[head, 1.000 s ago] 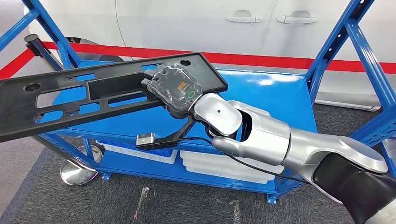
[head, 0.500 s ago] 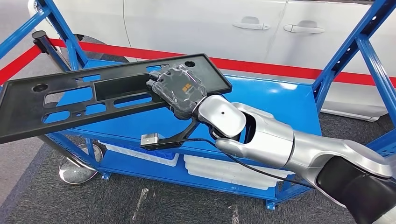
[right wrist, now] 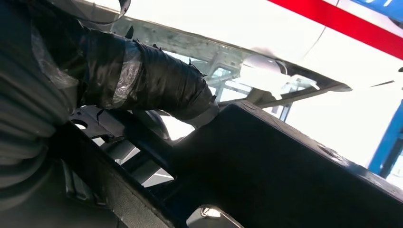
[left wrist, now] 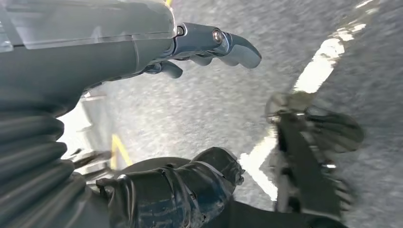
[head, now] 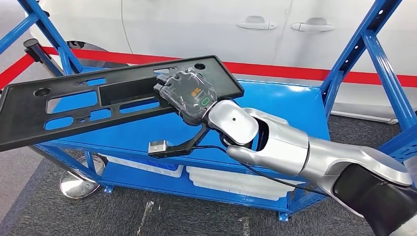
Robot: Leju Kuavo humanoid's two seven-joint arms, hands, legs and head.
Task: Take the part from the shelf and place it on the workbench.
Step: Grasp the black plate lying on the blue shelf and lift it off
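Observation:
The part is a long flat black plastic panel (head: 74,105) with several cut-outs. It is lifted above the blue shelf (head: 275,103), tilted, its left end lower. My right hand (head: 189,96) grips it near its right end, fingers over the top face. In the right wrist view the taped thumb (right wrist: 152,80) lies against the underside of the panel (right wrist: 285,175). My left hand (left wrist: 157,47) hangs over grey carpet with its fingers apart and nothing in it.
The shelf's blue uprights (head: 366,54) stand at either side. A white car (head: 221,24) and a red belt barrier (head: 295,71) run behind it. White trays (head: 236,179) lie on the lower level. A chrome post base (head: 78,179) stands at the left.
The camera has swung a little; the panel and my right hand keep nearly the same pose, still held above the shelf.

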